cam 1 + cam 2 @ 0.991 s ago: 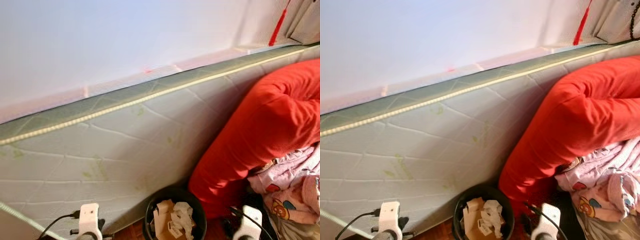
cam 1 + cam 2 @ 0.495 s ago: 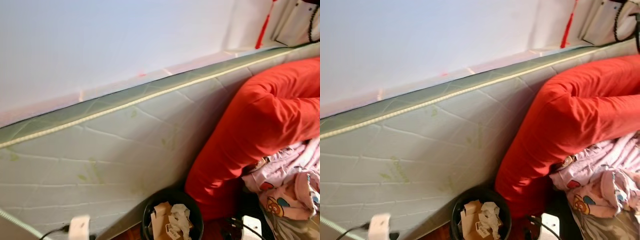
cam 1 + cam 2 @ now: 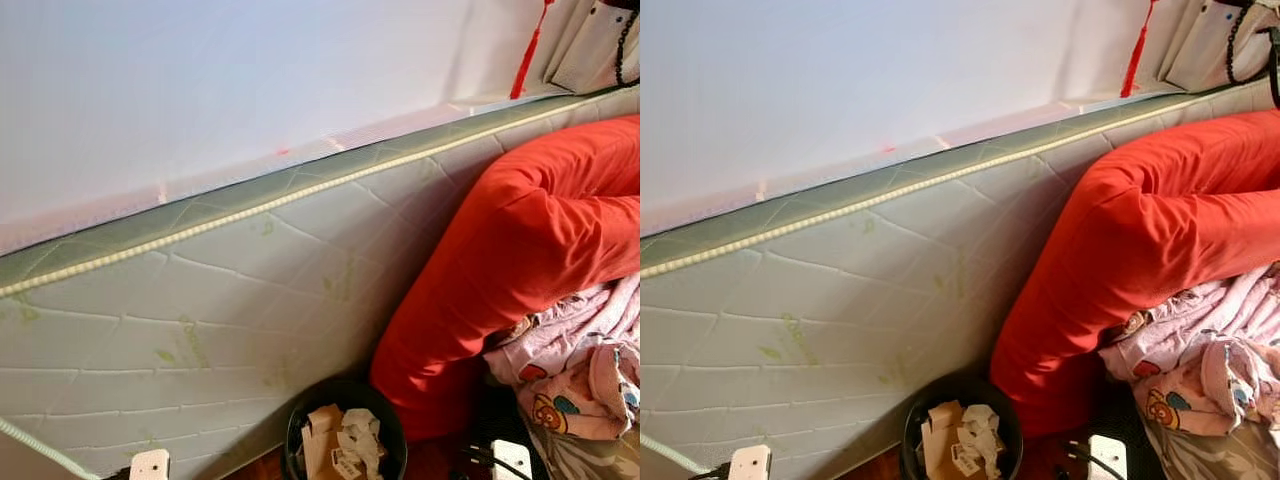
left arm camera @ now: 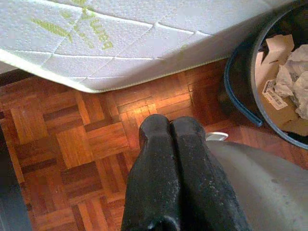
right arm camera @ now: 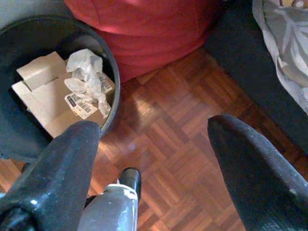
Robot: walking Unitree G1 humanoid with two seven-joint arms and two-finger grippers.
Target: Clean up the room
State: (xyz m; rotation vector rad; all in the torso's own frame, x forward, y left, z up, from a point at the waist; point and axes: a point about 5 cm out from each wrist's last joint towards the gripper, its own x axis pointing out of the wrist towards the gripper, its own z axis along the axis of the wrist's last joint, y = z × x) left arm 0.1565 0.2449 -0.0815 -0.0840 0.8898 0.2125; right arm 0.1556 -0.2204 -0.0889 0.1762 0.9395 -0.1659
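**Quilted mattress on edge, bin part-filled, both grippers idle**

Quilted white fabric with green print is covering the mattress (image 3: 200, 310), the largest item and the reference for all that follows. It is leaning on its long edge against the pale wall (image 3: 200, 90), its green piped border running along the top. Against its right end a red duvet (image 3: 520, 250), smooth and bulging, is slumping toward the floor. Right of the duvet, pink printed bedding (image 3: 590, 370) is lying crumpled. At the mattress's foot, beside the duvet, a round black bin (image 3: 345, 440) is holding flattened cardboard and creased paper with labels. Glossy wood parquet (image 4: 72, 144) is running beneath the mattress's rounded lower corner.

The right gripper (image 5: 154, 159) is hovering over the parquet beside the bin with its fingers spread wide and nothing between them. The left gripper (image 4: 172, 159) is hanging near the mattress corner, its fingers pressed together, carrying nothing.

Risks, in judgement: the mattress may be slipping on the polished floor if nudged; the soft duvet would be sagging out of a two-finger pinch; the light bin could be tipping if an arm is clipping its rim.
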